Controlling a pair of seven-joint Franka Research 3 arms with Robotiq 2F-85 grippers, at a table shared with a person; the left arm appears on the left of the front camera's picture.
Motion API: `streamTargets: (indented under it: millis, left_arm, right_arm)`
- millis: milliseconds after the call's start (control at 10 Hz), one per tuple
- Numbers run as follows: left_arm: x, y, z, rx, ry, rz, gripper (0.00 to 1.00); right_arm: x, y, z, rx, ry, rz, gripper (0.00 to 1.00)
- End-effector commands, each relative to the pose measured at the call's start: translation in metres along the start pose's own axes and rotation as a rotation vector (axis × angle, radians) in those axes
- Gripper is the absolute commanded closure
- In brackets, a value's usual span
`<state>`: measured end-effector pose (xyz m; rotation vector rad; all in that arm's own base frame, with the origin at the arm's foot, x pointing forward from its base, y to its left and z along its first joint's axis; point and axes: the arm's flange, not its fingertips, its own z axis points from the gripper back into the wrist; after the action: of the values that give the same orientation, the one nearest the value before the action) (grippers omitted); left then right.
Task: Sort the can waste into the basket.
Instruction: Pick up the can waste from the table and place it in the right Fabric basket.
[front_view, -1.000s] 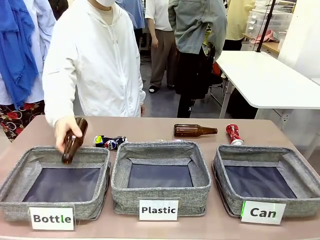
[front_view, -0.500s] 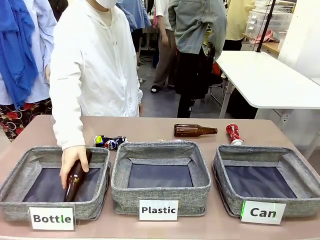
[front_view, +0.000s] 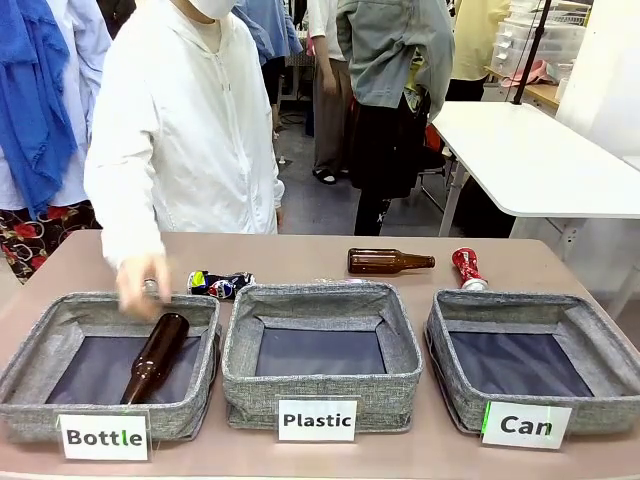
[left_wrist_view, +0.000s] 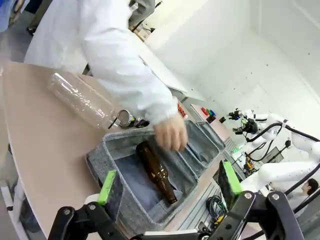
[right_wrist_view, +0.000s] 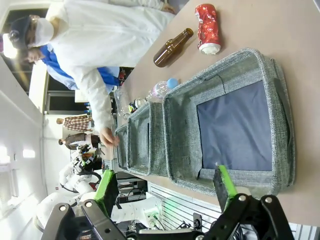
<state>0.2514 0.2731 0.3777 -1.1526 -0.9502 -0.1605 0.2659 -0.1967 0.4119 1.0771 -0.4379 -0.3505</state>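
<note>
Grey fabric rectangular basket labelled "Can" (front_view: 505, 299) stands at the robot's right, its dark floor bare; no can waste is in it yet. Crushed red metal can (front_view: 467, 268) lies just behind its far rim. Crushed dark can with red-white-blue logo (front_view: 220, 284) lies well apart, behind the gap between the "Bottle" bin (front_view: 60, 305) and "Plastic" bin (front_view: 320, 292), near the person's hand (front_view: 143, 285). Left gripper (left_wrist_view: 168, 184) and right gripper (right_wrist_view: 166, 191) hold their fingers spread, grasping nothing. Likely hazards: a reach for the dark can could meet that hand; dented metal could slip from the pads; the brown glass bottle (front_view: 390, 262) near the red can could be nudged.
</note>
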Motion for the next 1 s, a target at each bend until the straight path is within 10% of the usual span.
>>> streamTargets:
  millis: [0, 300, 900]
  left_arm:
    - [0.026, -0.002, -0.015, -0.003, 0.036, -0.046, 0.00]
    - [0.084, -0.024, -0.080, 0.007, 0.257, -0.139, 0.00]
    - [0.141, -0.079, -0.347, 0.197, 0.815, -0.550, 0.00]
  right_arm:
    - [0.003, 0.000, 0.001, 0.027, -0.016, 0.026, 0.00]
    - [0.003, 0.000, 0.001, 0.027, -0.016, 0.026, 0.00]
    - [0.003, 0.000, 0.001, 0.027, -0.016, 0.026, 0.00]
